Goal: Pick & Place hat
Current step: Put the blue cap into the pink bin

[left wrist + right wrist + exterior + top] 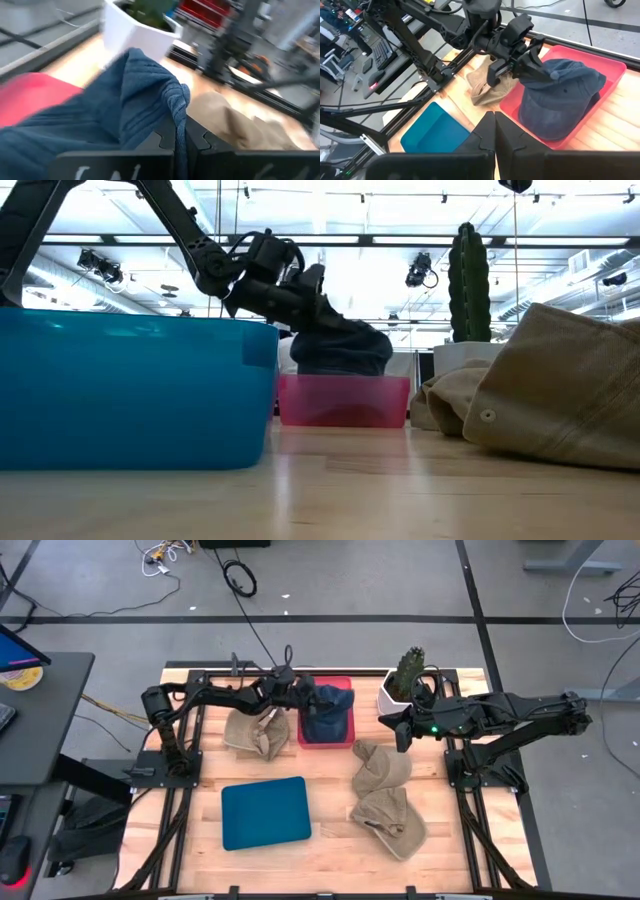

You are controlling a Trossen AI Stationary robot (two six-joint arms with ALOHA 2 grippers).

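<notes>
Left gripper (520,67) pinches navy cap (560,95) over far red tray (607,67), I judge for placing; right gripper (402,730) waits, fingers pressed together.

Even, bright overhead light fills the high view, with only soft shadows under the arms. The low view is backlit: ceiling lights (420,268) glare white and the cactus (470,280) reads as a silhouette. The left wrist view is smeared with blur, especially the white pot (135,27).
</notes>
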